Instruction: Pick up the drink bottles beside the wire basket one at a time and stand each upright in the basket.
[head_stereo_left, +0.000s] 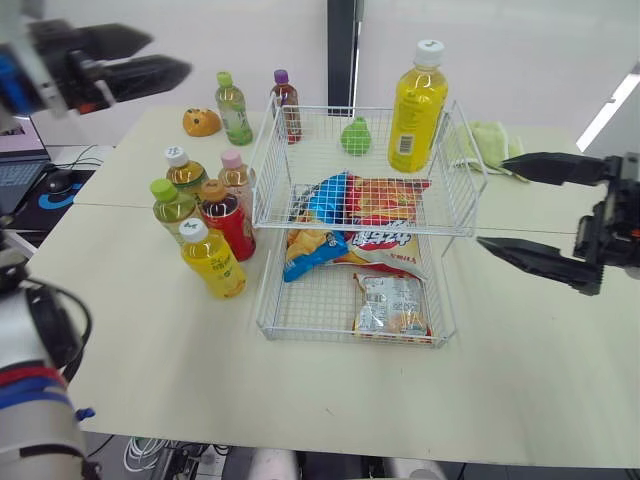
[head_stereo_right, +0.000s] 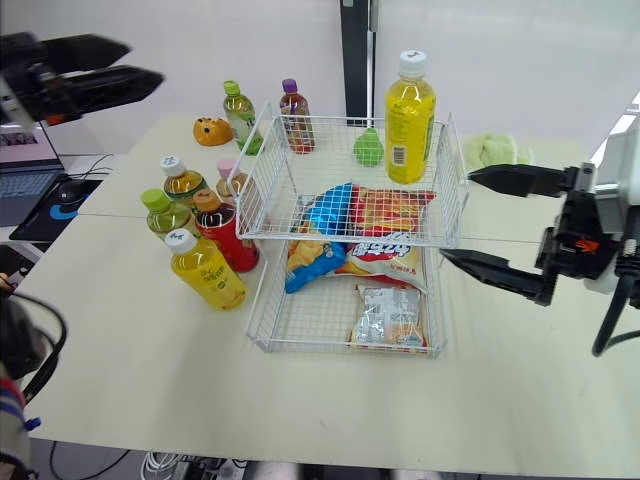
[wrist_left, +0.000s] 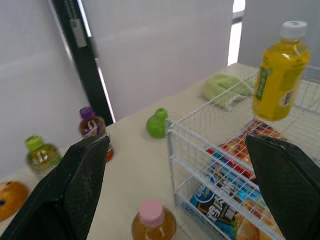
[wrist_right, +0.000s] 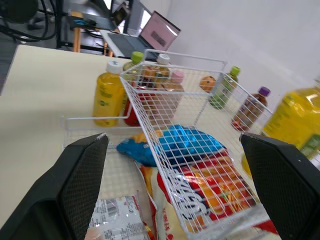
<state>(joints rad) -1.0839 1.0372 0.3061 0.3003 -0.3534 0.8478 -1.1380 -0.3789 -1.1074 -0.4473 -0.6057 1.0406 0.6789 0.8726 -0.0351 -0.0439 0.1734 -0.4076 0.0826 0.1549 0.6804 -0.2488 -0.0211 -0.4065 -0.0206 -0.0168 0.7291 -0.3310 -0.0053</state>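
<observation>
While one tall yellow bottle (head_stereo_left: 417, 105) stands upright in the wire basket (head_stereo_left: 268, 160), upper centre, the left hand (head_stereo_left: 168, 54), upper left, and right hand (head_stereo_left: 492, 203), far right, gape empty, and the left should likely pull back to the far left edge, still open.

I note a pale cream counter (head_stereo_left: 150, 350) with a matte top; a seam runs across it from side to side. Behind it stands a plain white wall (head_stereo_left: 500, 50), split by one dark vertical post (head_stereo_left: 341, 50). At the far right I see a bright slanted strip of light (head_stereo_left: 610, 110). To the left, on a lower desk, sit a laptop (head_stereo_right: 25, 160) with a pinkish screen and a mouse (head_stereo_left: 55, 182) on a dark mat. Loose cables (head_stereo_left: 150, 455) lie on the floor under the counter's near edge.
</observation>
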